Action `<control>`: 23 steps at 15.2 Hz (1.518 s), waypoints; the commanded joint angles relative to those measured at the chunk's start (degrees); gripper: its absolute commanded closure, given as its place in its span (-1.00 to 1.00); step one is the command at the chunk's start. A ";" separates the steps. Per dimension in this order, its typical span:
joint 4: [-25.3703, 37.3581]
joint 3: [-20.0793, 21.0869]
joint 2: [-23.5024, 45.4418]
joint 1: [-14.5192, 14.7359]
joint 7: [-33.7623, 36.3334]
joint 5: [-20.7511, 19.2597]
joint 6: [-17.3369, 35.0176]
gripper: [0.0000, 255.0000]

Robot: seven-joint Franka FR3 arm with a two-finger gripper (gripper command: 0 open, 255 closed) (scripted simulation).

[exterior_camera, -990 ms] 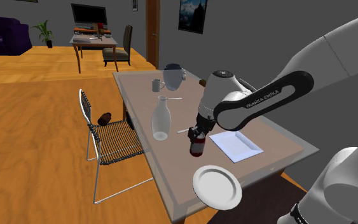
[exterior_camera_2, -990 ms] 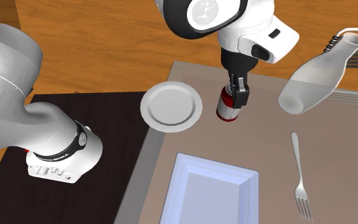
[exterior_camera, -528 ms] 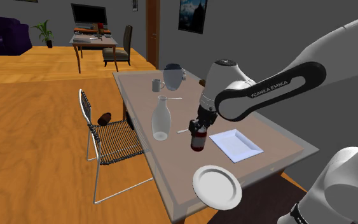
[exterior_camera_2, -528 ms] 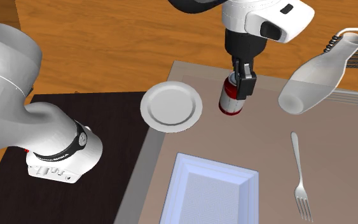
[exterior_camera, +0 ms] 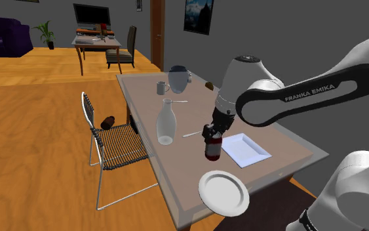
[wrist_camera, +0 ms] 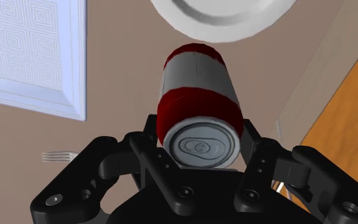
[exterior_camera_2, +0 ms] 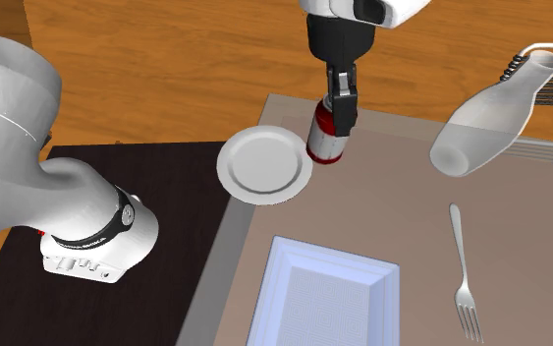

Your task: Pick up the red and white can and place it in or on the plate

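Note:
The red and white can (exterior_camera: 212,149) hangs upright above the brown table, clasped at its top by my black gripper (exterior_camera: 212,132), which is shut on it. From the second exterior view the can (exterior_camera_2: 325,140) is lifted beside the round white plate (exterior_camera_2: 264,165), with the gripper (exterior_camera_2: 339,98) above it. In the wrist view the can (wrist_camera: 198,102) sits between the fingers, its silver lid toward the camera, and the plate (wrist_camera: 222,18) lies just beyond it. The plate (exterior_camera: 223,191) rests at the table's near corner.
A shallow white rectangular tray (exterior_camera: 243,149) lies beside the can. A clear glass bottle (exterior_camera: 166,123), a fork (exterior_camera_2: 464,272), a mug (exterior_camera: 160,87) and a jug (exterior_camera: 178,79) stand farther along the table (exterior_camera: 274,134). A wire chair (exterior_camera: 111,147) stands at the table's side.
The arm has lifted the can off the table and carried it toward the plate. The grip on the can has held.

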 commanded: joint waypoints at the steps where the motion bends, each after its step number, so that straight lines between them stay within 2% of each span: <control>1: -2.83 0.58 -4.58 1.42 0.80 1.25 -1.74 1.00; 9: -11.72 3.39 -23.95 8.81 5.39 6.37 -12.61 1.00; 23: -19.42 6.02 -17.37 8.97 6.85 7.58 1.55 1.00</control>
